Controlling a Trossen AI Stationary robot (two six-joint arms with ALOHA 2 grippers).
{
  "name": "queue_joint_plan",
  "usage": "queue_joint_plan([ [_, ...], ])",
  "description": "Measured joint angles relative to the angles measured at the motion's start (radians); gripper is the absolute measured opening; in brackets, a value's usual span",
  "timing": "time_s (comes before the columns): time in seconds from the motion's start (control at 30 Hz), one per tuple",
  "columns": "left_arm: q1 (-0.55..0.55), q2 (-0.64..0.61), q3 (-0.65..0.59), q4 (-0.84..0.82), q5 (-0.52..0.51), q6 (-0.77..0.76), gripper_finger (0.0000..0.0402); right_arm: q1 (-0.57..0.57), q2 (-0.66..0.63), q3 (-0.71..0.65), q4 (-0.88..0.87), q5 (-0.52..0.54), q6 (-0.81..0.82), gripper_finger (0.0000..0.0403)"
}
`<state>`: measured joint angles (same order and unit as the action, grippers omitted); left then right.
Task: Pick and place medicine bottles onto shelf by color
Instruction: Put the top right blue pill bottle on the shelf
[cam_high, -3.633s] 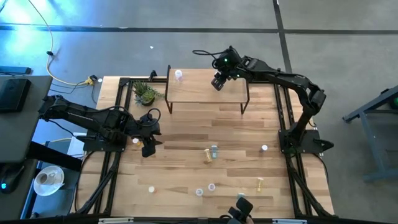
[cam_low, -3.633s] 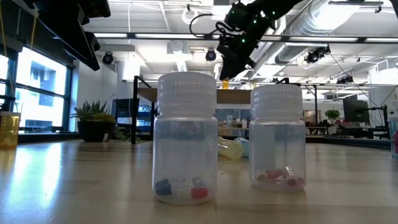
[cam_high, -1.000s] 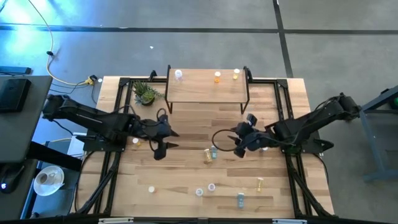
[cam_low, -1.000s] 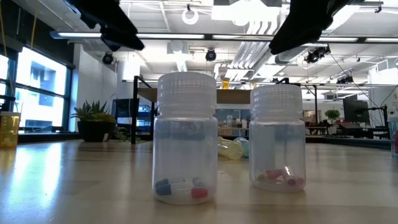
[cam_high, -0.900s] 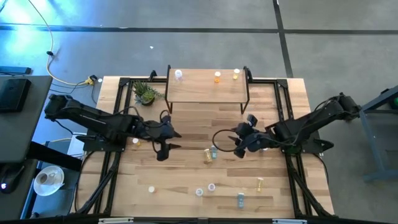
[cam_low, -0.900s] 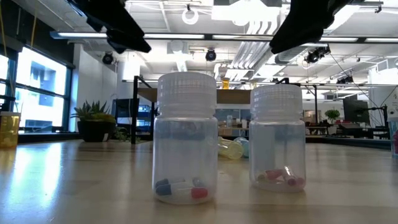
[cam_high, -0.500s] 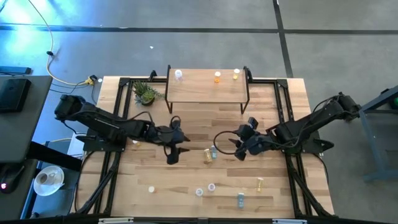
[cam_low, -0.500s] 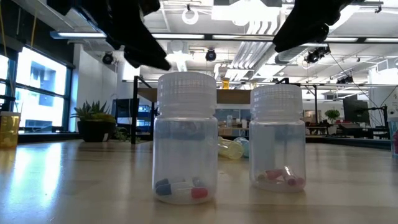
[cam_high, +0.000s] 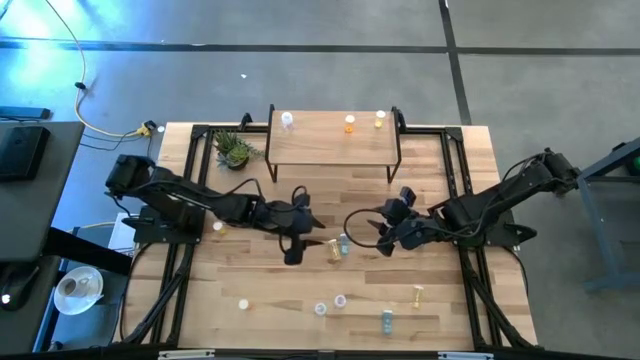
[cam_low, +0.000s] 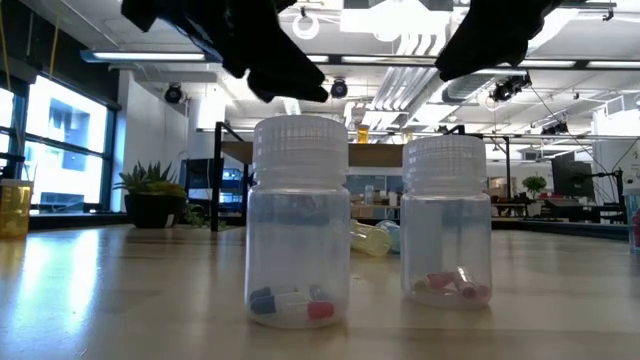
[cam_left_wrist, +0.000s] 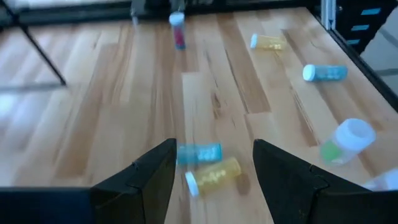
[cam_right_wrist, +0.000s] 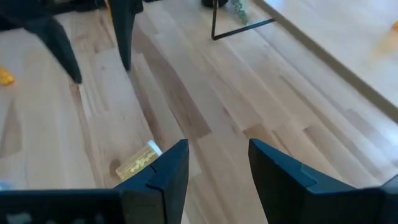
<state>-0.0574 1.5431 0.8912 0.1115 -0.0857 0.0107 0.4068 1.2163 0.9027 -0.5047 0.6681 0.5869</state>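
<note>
From above we see the plant (cam_high: 233, 150) at the bench's (cam_high: 300, 200) far left, between the frame rail and the shelf. The left gripper (cam_high: 292, 250) hangs over mid-bench; its jaws stand spread and hold nothing, as its wrist view confirms (cam_left_wrist: 211, 180). Just past it lie a teal bottle (cam_left_wrist: 199, 153) and a yellow bottle (cam_left_wrist: 212, 176), touching side by side; from above they read as one small cluster (cam_high: 338, 247). The right gripper (cam_high: 385, 240) sits just right of that cluster, jaws partly spread and empty (cam_right_wrist: 217, 171); its wrist view shows only the yellow bottle (cam_right_wrist: 137, 160), the teal one being hidden.

On the shelf (cam_high: 330, 140) stand a whitish bottle (cam_high: 287, 120) at the left end and an orange bottle (cam_high: 349, 123) and a yellow one (cam_high: 379, 121) toward the right. Other bottles lie scattered near the front edge, too small to tell their tints.

In the low view two clear-looking bottles (cam_low: 300, 220) block most of the bench; both arms are cut off at the top, so the jaws cannot be judged there.
</note>
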Motion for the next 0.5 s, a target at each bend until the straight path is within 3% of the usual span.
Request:
queue_joint_plan([
  [0.23, 0.000, 0.031, 0.055, -0.002, -0.002, 0.046, 0.0202, 0.027, 0.000, 0.052, -0.056, 0.023, 0.037, 0.0158],
  [0.5, 0.000, -0.023, 0.113, -0.204, -0.042, 0.029, 0.0202, 0.058, 0.000, 0.111, -0.449, 0.018, 0.423, 0.0158],
])
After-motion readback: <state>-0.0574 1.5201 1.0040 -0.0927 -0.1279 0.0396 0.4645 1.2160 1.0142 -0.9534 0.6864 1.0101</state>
